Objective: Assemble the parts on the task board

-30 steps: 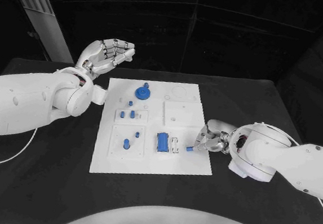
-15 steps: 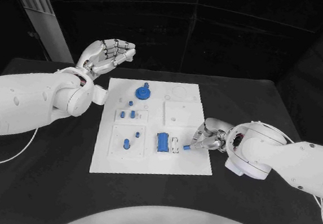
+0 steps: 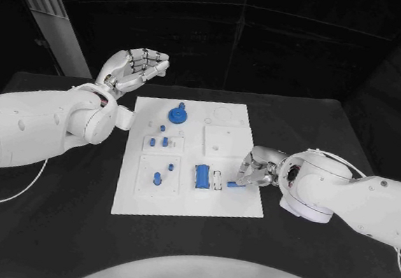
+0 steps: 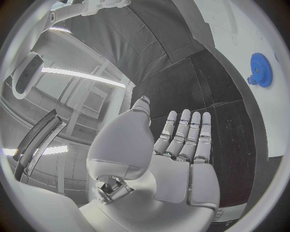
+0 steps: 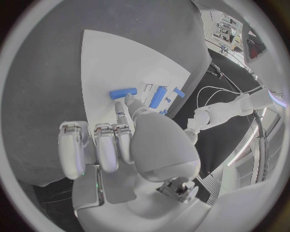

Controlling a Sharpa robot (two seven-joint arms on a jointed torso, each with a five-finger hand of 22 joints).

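Here a small blue part (image 3: pixel 235 184) is held at the fingertips of the right hand (image 3: pixel 254 170), low over the right edge of the board (image 3: pixel 185 207), just beside the white slots (image 3: pixel 217 180) next to a blue block (image 3: pixel 201 174). Insertion appears to be the step in hand; the part must next be lined up with a slot and pressed down. The left hand (image 3: pixel 135 67) is held up behind the board, fingers spread, nothing in it.

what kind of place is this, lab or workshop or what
Probably a robotics lab test cell: a black table walled by dark panels, a white task board holding small blue parts, and ceiling strip lights and a vent in the left wrist view.
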